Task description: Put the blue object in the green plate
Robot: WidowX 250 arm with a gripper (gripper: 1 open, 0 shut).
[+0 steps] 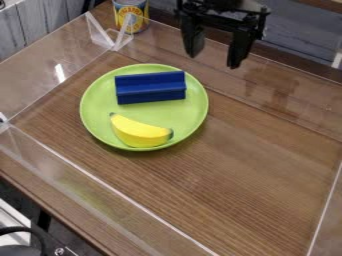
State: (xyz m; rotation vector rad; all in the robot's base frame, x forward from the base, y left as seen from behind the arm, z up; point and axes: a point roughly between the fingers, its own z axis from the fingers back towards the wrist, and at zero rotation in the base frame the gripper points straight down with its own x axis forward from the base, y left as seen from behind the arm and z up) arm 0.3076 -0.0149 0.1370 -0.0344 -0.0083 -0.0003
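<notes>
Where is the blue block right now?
The blue block lies on the green plate, in its far half, just behind the yellow banana-shaped object.

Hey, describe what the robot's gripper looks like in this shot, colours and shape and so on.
The gripper is all black: a blocky, boxy body at the top edge of the picture with two long, slim, straight fingers below it. No markings, labels or loose cables can be made out at this size, and the arm above it is out of frame.
</notes>
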